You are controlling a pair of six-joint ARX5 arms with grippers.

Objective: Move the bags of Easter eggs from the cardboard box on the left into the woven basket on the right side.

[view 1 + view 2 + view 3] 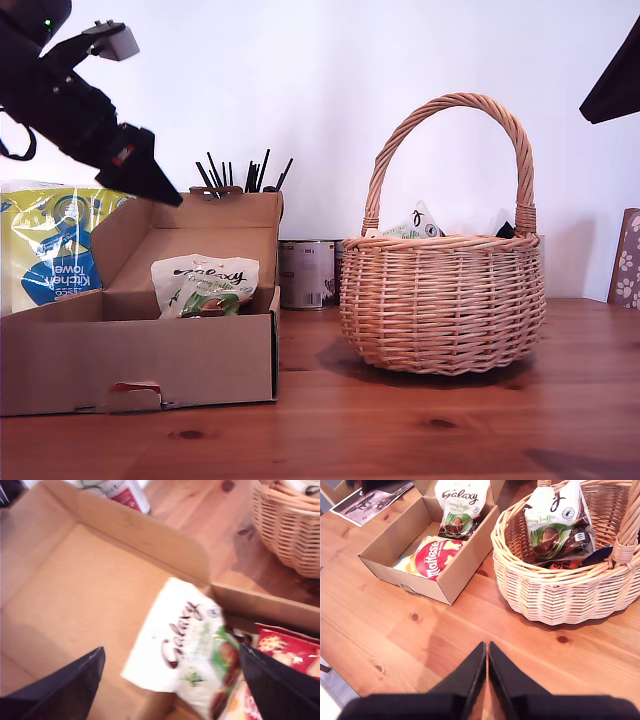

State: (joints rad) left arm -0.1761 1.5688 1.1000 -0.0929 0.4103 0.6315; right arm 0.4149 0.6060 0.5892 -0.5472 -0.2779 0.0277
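Note:
The cardboard box (140,360) stands at the exterior view's left with its lid flap up. A cream-and-green bag (205,285) leans inside it, and a red-and-orange bag (436,557) lies flat nearer the front wall. My first gripper (172,649) hangs open above the box, jaws wide, looking down on the cream-and-green bag (192,655); in the exterior view my first gripper (150,175) is over the box's back left. The woven basket (445,300) holds another cream-and-green bag (555,522) and a dark blue one (598,556). My second gripper (486,662) is shut on nothing, high over the bare table in front of the basket (560,592).
A yellow-and-blue kitchen towel pack (50,250) stands behind the box. A tin can (307,272) stands between box and basket, and a holder of black sticks (235,172) behind the box's raised lid. An arm's dark part (612,80) shows at the exterior view's upper right. A printed sheet (370,500) lies beyond the box.

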